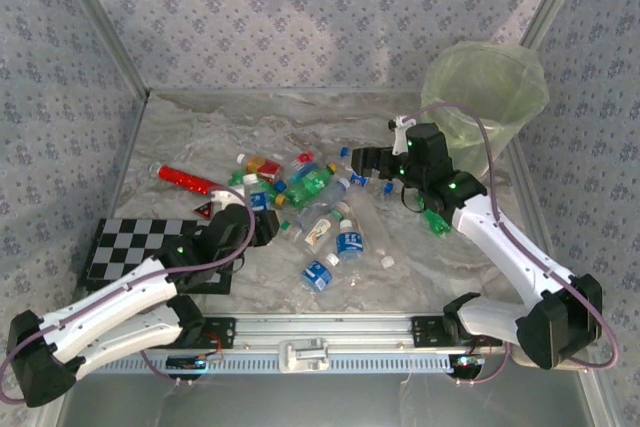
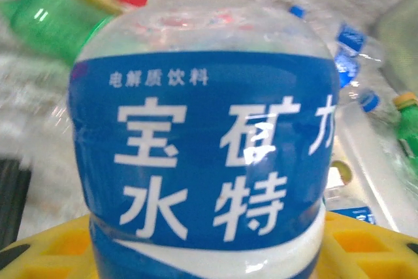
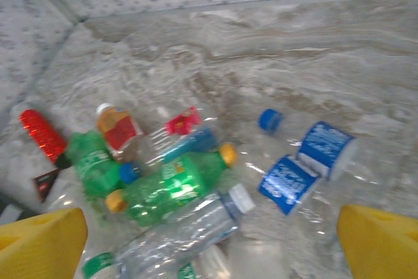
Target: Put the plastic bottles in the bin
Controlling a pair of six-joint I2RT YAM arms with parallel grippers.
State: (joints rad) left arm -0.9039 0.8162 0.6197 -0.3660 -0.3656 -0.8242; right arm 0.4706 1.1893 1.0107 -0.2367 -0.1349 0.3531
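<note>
A clear bottle with a blue label (image 2: 209,129) takes up most of the left wrist view, and my left gripper (image 2: 209,243) is shut on it, a yellow finger (image 2: 46,253) against each side. From above, the left gripper (image 1: 264,224) is at the left edge of the bottle pile (image 1: 315,197). My right gripper (image 1: 358,160) hovers open over the pile's right side. Between its wide yellow fingertips (image 3: 42,246) there is nothing; below lie a green bottle (image 3: 173,184), a clear one (image 3: 189,227) and two blue-labelled ones (image 3: 287,184). The bin (image 1: 487,97) stands at the far right.
A black-and-white checkerboard (image 1: 135,247) lies at the near left beside the left arm. A long red bottle (image 1: 188,179) lies left of the pile and a green one (image 1: 436,219) under the right arm. Patterned walls enclose the table; a metal rail (image 1: 320,332) runs along the front.
</note>
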